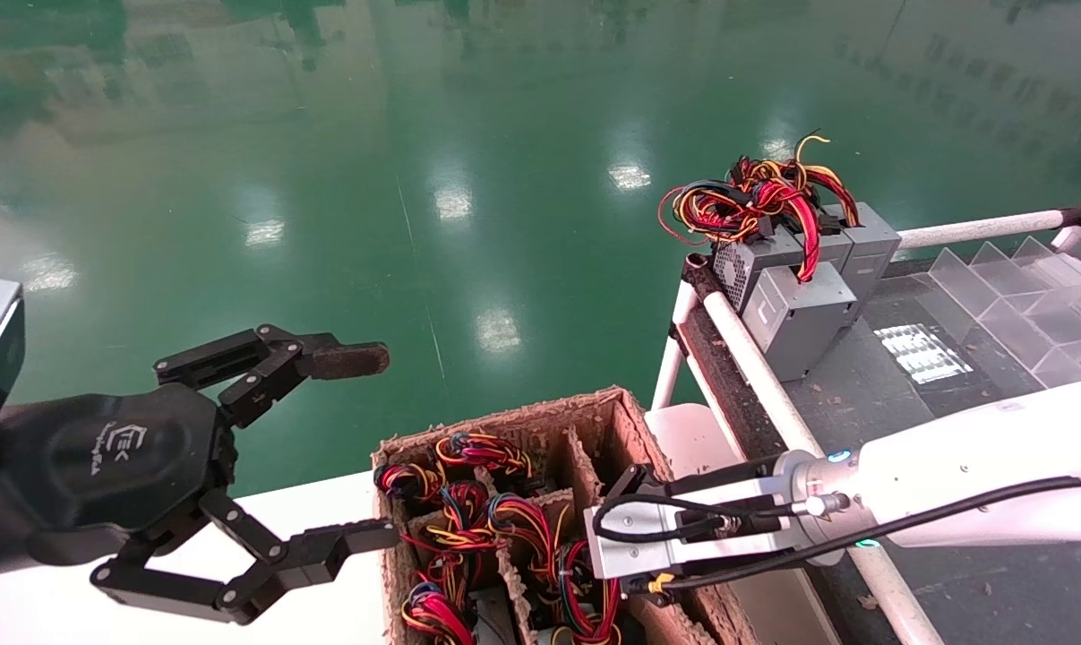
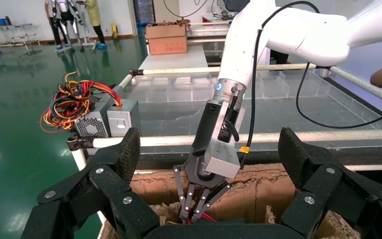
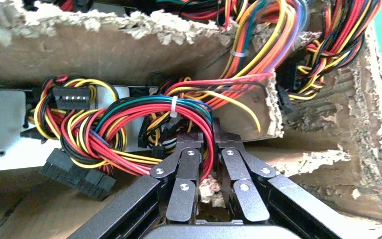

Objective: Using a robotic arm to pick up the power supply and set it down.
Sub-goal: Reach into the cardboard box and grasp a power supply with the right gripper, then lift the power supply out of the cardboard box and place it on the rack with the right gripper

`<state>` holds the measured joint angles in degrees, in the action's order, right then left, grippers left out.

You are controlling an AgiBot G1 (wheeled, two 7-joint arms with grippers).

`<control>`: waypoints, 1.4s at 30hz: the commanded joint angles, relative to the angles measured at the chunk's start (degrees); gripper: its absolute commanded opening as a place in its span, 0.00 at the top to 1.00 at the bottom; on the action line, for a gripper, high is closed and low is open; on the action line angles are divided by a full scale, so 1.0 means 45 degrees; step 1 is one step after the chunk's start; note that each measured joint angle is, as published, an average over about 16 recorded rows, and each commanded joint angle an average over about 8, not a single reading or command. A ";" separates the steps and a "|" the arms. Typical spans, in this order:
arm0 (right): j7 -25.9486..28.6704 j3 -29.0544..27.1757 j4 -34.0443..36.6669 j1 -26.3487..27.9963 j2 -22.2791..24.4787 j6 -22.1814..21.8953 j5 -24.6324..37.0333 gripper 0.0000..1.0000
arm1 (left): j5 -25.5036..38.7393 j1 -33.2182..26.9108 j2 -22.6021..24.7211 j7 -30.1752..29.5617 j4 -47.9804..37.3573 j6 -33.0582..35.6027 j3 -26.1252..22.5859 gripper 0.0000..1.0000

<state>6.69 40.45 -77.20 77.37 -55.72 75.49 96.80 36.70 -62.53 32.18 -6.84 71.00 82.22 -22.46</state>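
Right wrist view: tool (image 3: 208, 142) seemingly pinching wires (image 3: 144, 112).

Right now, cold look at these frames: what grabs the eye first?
The right gripper, down in the torn cardboard box, is pinched on the power supply's tied wire loop. Left gripper hangs open beside the box. Grey boxes with loose wire tangles sit at the rack's corner.

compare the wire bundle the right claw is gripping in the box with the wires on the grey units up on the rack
The tied loop of wires is bound by a white tie and pinched in the right claw inside the cardboard box. The loose wire tangle sprawls untied over the grey boxes, untouched. Both mix red and yellow strands.
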 commanded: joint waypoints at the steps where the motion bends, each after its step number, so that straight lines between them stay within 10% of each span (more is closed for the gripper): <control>1: -0.0078 -0.0028 -0.0006 -0.0054 0.0008 -0.0093 -0.0013 1.00 | 0.0000 0.0000 0.0000 0.0000 0.0000 0.0000 0.0000 0.00; 18: -0.1367 -0.1258 -0.0147 -0.0394 0.1211 -0.0251 -0.2117 1.00 | 0.0000 0.0000 0.0000 0.0000 0.0000 0.0000 0.0000 0.00; 42: -0.2220 -0.5382 -0.0100 -0.0733 0.4840 0.0201 -0.8768 1.00 | 0.0000 0.0000 0.0000 0.0000 0.0000 0.0000 -0.0001 0.00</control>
<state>-3.56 16.50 -77.63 73.88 -34.23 75.93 58.20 36.70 -62.53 32.17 -6.84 71.00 82.22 -22.47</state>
